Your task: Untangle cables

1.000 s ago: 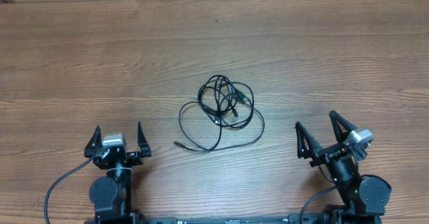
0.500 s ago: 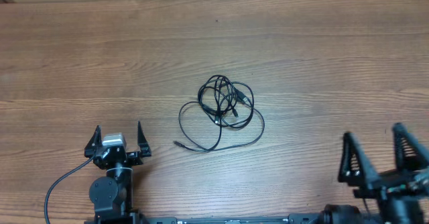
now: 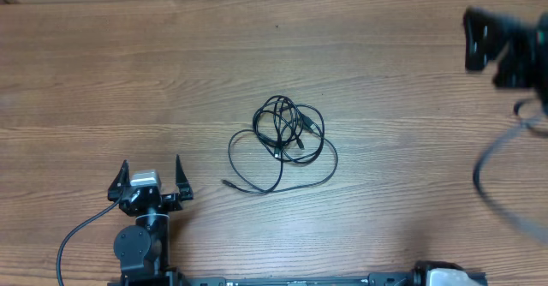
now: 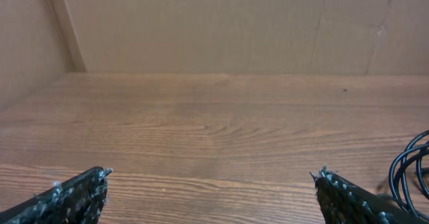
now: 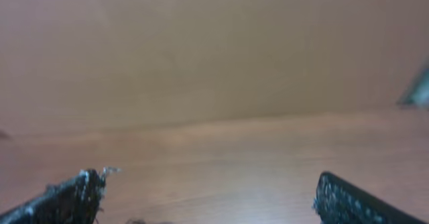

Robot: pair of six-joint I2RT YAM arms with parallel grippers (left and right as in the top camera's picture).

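Both hands gape empty: left hand (image 3: 151, 162) near the cables (image 3: 282, 145), right hand (image 5: 213, 177) well apart. I'd pinch one loose outer loop, not the knotted middle.

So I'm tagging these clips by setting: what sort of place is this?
Probably a robotics lab test bench: a bare wood-grain table, plain cardboard-like walls behind and beside it, robot arms at its edge, and only tangled cables laid out.
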